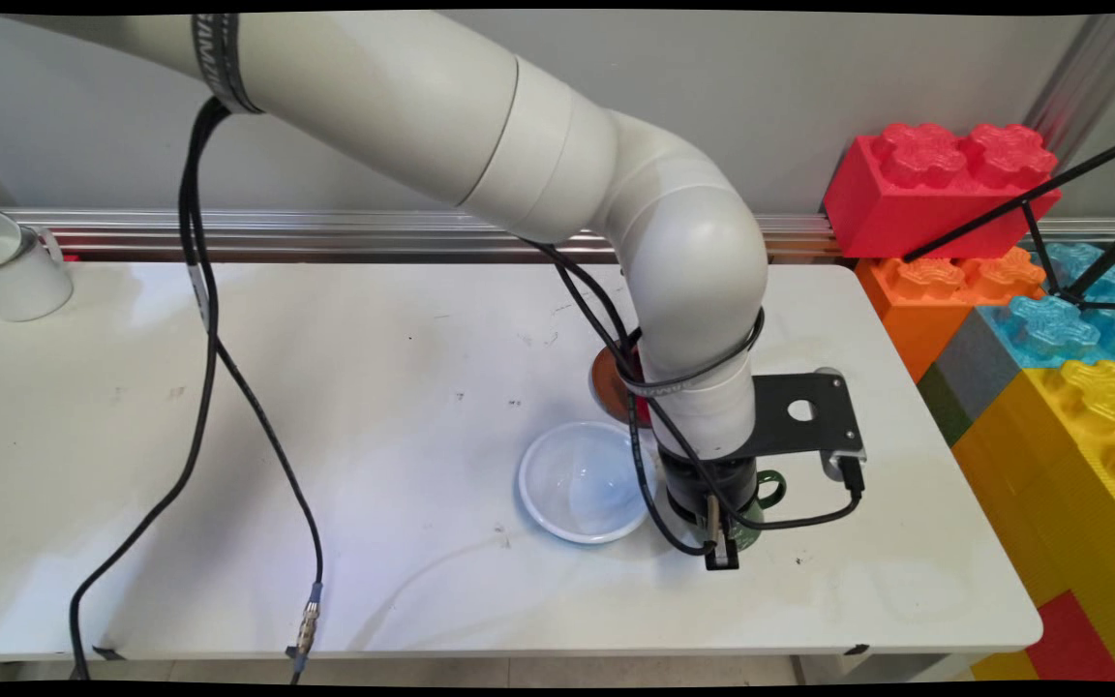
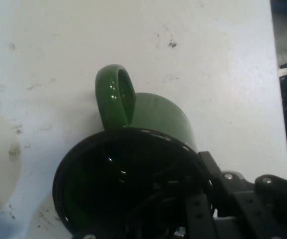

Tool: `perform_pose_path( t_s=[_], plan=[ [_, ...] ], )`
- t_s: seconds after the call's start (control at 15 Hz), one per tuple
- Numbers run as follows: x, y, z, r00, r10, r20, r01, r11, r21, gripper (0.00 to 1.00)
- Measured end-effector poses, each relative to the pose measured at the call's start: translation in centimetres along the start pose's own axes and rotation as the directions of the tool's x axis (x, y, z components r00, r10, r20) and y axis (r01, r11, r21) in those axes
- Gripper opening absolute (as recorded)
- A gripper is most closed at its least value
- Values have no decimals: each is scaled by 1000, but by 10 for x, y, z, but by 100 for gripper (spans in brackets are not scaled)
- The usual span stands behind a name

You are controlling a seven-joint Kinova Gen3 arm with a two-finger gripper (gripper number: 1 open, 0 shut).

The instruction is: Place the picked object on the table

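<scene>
Gripper (image 1: 724, 542) lowered over green mug (image 1: 761, 499) near the right front of white table (image 1: 325, 436), one finger (image 2: 200, 214) reaching down inside the mug's dark interior, the other outside the rim; whether clamped on the wall or merely straddling it cannot be told. Mug upright, handle (a green loop) (image 2: 116, 97) pointing away from the fingers. White bowl (image 1: 582, 481) just beside the mug. Brown-red round object (image 1: 613, 382) behind, partly hidden by the arm. White mug (image 1: 11, 263) at far left corner. Coloured blocks (image 1: 1022, 290) beyond the table's right edge.
</scene>
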Motion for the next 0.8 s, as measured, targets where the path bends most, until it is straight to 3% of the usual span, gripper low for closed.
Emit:
perform_pose_path(
  t_s=[0.33, 0.4, 0.8],
  plan=[
    [-1, 1, 4, 1000, 13, 5, -13, 1000, 3, 0],
    [-1, 1, 4, 1000, 15, 6, -15, 1000, 4, 100],
    [-3, 1, 7, 1000, 11, 5, -11, 1000, 6, 100]
  ],
)
